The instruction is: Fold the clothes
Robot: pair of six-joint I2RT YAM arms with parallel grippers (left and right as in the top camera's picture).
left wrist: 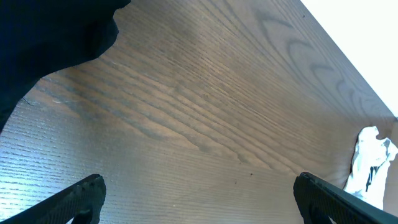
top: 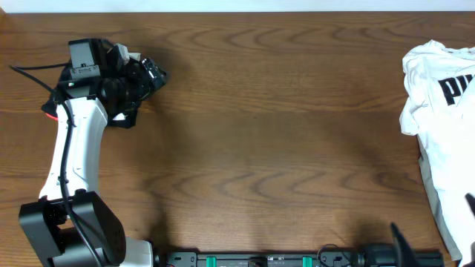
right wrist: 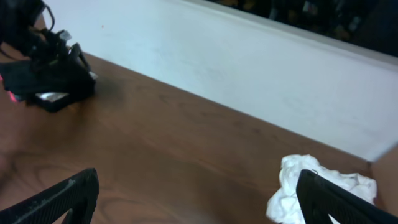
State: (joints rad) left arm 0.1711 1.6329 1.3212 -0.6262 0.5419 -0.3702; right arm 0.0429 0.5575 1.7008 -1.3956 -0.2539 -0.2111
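A crumpled white T-shirt (top: 445, 126) with black lettering lies at the table's right edge. It also shows as a white heap at the far right in the left wrist view (left wrist: 369, 158) and low on the right in the right wrist view (right wrist: 291, 183). My left gripper (top: 152, 74) is at the far left of the table, far from the shirt. Its jaws (left wrist: 199, 190) are wide open over bare wood. My right gripper (right wrist: 196, 190) is also wide open and holds nothing, its right finger (right wrist: 329, 199) just in front of the shirt. A dark blurred mass (left wrist: 50, 37) fills one corner; I cannot tell what it is.
The wooden table (top: 267, 133) stretches between the two arms. A white wall (right wrist: 249, 68) runs along its far edge. The left arm's white link (top: 70, 156) and black base (top: 70, 230) stand at the front left.
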